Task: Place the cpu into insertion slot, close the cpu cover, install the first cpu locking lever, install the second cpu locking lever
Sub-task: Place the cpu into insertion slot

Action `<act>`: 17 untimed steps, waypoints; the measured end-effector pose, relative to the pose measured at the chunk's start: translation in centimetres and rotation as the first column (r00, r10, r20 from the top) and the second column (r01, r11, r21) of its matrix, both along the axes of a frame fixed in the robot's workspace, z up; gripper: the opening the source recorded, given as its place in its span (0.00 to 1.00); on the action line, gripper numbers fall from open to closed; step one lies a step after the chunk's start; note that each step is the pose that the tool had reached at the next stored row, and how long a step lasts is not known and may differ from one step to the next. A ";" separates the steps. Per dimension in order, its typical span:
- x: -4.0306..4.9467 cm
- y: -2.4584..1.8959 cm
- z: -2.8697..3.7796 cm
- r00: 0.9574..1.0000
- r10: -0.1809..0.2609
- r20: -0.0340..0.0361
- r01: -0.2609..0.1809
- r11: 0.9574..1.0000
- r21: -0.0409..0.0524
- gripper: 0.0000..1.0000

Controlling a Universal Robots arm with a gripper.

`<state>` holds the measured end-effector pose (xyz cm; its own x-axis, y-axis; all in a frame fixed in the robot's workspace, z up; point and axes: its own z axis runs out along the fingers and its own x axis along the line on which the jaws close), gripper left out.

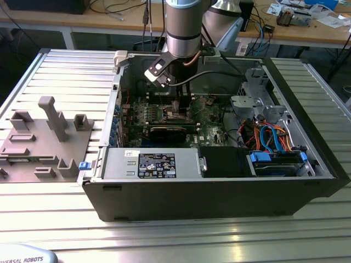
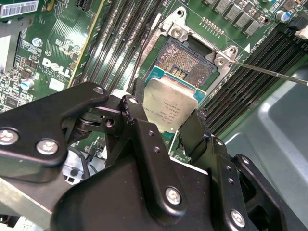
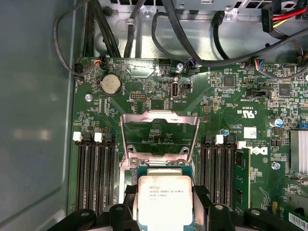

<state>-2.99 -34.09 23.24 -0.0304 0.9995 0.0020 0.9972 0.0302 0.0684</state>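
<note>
Arm: grey Universal Robots arm [image 1: 184, 27] reaching down into the open black computer case [image 1: 219, 192], which lies on the ridged aluminium tabletop [image 1: 55, 66].
Pincer: black two-fingered pincer [image 2: 168, 103] [image 3: 163, 192], clenched on the chip, with one finger [image 2: 192, 132] pressed against each of two opposite edges.
Cpu: small flat square chip with a silver-grey metal top [image 2: 171, 108] [image 3: 163, 204], gripped between the fingers and held over one side of the socket. I cannot tell whether it touches the socket.
Insertion slot: square socket with a dark pin field and shiny metal rim [image 2: 185, 60] on the green motherboard [image 3: 231, 110]. Part of the pin field lies uncovered beside the chip.
Cpu cover: thin silvery metal frame with a square window [image 3: 159, 115], swung up and standing open at the far edge of the socket in the first wrist view.
Locking lever: thin silvery wire rod [image 2: 269, 72], slanting away from a socket corner, not latched.
Memory slots: long narrow black slots [image 3: 94, 173] flanking the socket on both sides.
Beside the case: grey moulded fixture [image 1: 44, 137] on the tabletop, at the exterior view's left.
</note>
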 end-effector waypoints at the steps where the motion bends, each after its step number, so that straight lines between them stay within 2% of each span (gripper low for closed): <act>1: 0.00 0.00 -0.02 1.000 0.000 0.000 0.000 1.000 0.000 0.54; 17: 0.00 0.00 -0.33 1.000 0.000 0.000 0.000 1.000 0.000 0.54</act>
